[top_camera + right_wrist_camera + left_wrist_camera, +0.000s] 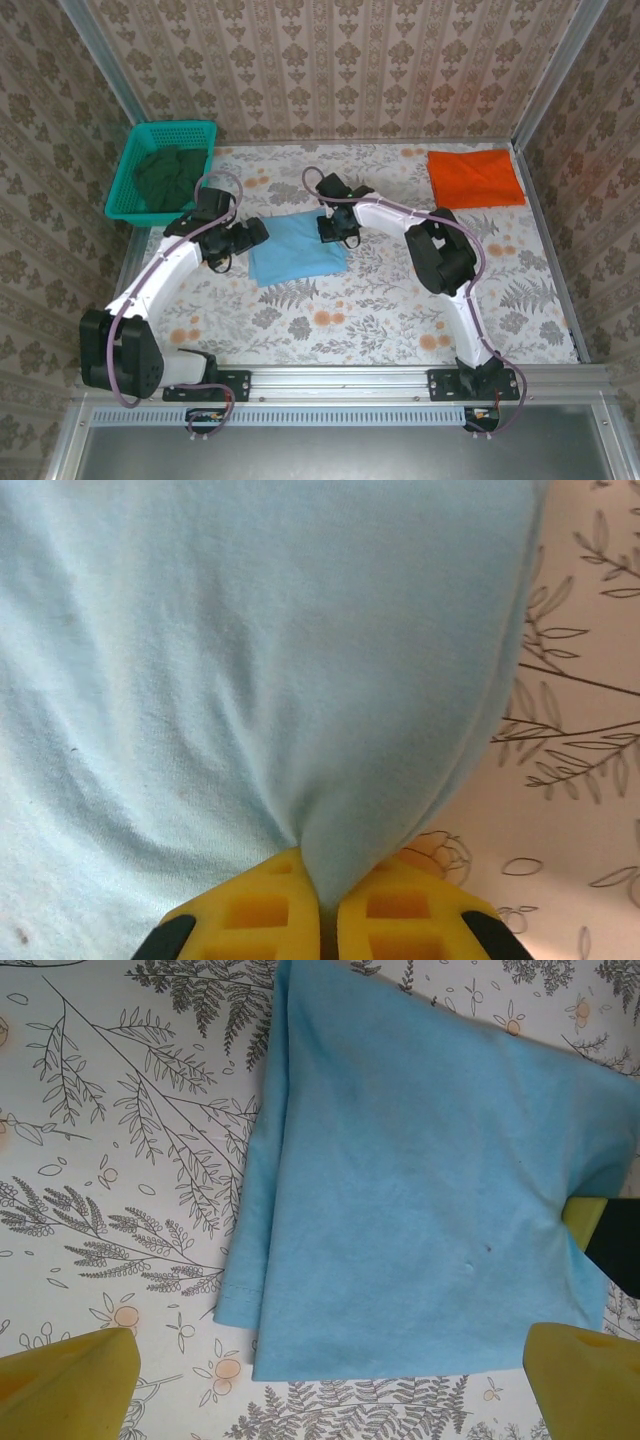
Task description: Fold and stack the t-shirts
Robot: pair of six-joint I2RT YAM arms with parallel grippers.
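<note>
Light-blue t-shirt point(298, 250): folded to a rough rectangle near the middle of the table point(400, 310), not yet stacked. Pinched at its right edge by the right gripper point(320, 900), yellow pads closed on a soft bunched pleat. Left gripper point(248, 238) spread wide just off the left edge, holding nothing. Orange t-shirt point(476, 178) folded flat at the far right corner. Likely left to do: carrying blue onto orange. Thin matte knit, layered hems; fern-printed table cover.

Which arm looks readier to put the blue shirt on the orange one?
Right. The right gripper pinches the blue t-shirt at its edge, and the orange t-shirt lies on that side. The left gripper hangs open.
</note>
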